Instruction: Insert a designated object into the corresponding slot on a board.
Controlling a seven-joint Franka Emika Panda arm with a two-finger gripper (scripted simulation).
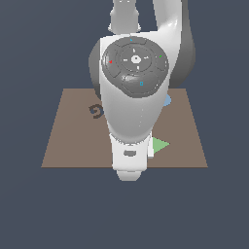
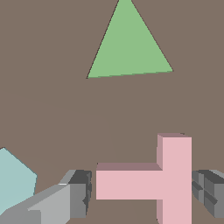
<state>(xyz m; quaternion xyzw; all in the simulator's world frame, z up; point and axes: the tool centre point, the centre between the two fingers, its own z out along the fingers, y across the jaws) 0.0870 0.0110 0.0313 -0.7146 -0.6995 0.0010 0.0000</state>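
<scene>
Board (image 1: 68,141): flat brown rectangle on a dark blue-grey ground, seen whole only in the exterior view, its middle covered by the arm.

Arm: white Panda, its grey round joint cap (image 1: 135,61) facing the camera, wrist hanging over the board's centre and near edge.

Gripper (image 2: 142,190): two grey fingers, one (image 2: 78,192) on each side of the pink piece, spread apart. A narrow gap shows between one pad and the piece; nothing is clamped, and the jaws stand released around it.

Pink T-shaped piece (image 2: 173,179): pale pink, flat, lying on the board between the fingers, its stem pointing toward one finger and its crossbar next to the other. Hidden by the arm in the exterior view.

Green triangle (image 2: 129,48): flat on the board, apart from the pink piece; in the exterior view it peeks out at the exterior view's right of the wrist.

Pale teal hexagon (image 2: 15,181): partly in the wrist view, beside one finger; hidden by the arm in the exterior view.

Dark spiral mark (image 1: 97,111): on the board toward the exterior view's left, partly behind the arm.

T-shaped slot: not visible in either view.
</scene>
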